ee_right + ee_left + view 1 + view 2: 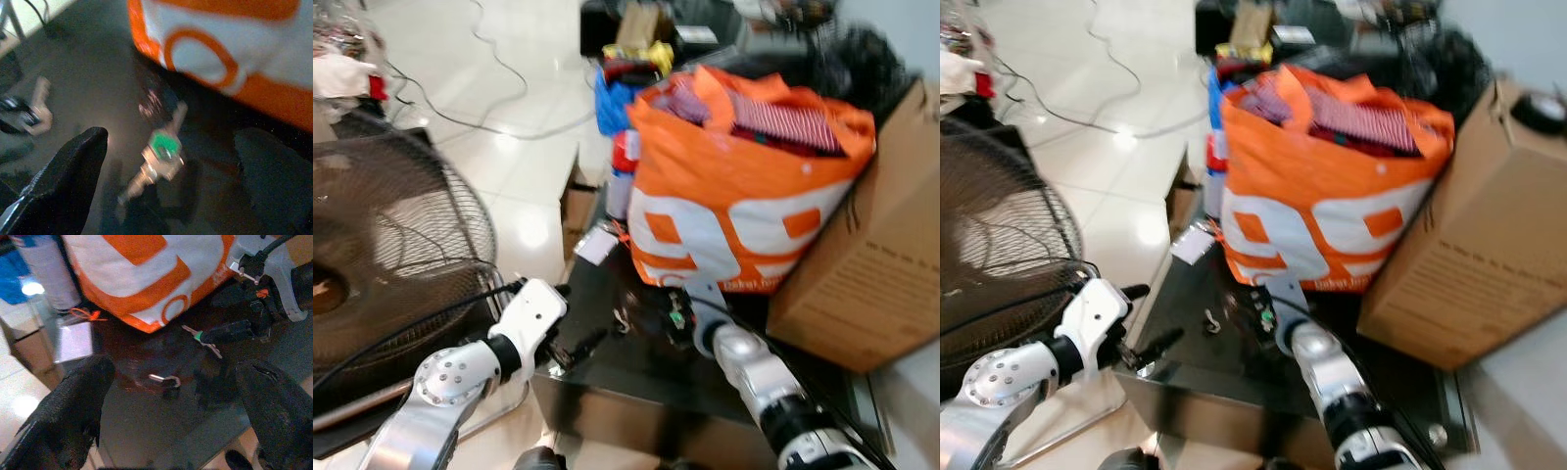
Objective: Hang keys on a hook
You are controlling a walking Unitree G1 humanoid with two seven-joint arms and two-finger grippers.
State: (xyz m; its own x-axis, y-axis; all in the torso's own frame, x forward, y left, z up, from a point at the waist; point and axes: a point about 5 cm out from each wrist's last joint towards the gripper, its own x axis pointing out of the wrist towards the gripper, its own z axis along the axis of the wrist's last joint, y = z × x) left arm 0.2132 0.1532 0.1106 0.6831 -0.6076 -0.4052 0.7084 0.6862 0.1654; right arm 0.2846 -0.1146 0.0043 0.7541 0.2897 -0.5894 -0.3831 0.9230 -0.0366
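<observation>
Two claws are working over a dark table (pixel 636 377) in front of an orange bag (pixel 734 186). We are reaching in with the right claw (pixel 677 315), which is coming close to the keys (pixel 159 164); in the right wrist view the keys, with a green tag, are lying on the table between its two fingers (pixel 58 191), which are standing wide apart and not yet touching them. We are holding the left claw (pixel 570 323) near the table's left edge, its fingers also spread wide and gripping nothing. In the left wrist view a small metal hook-like piece (pixel 165 380) is lying flat on the table between the two claws, just apart from the keys; we cannot tell whether this is the hook meant by the task. A cardboard box (pixel 871 264) is standing to the right of the bag, touching it, and a fan (pixel 382 255) is standing on the floor to the left.

We are judging the task to be at its beginning: the keys are not yet grasped, not yet lifted, and not yet hung. Closing on the keys, raising them and carrying them to a hook are all remaining.
</observation>
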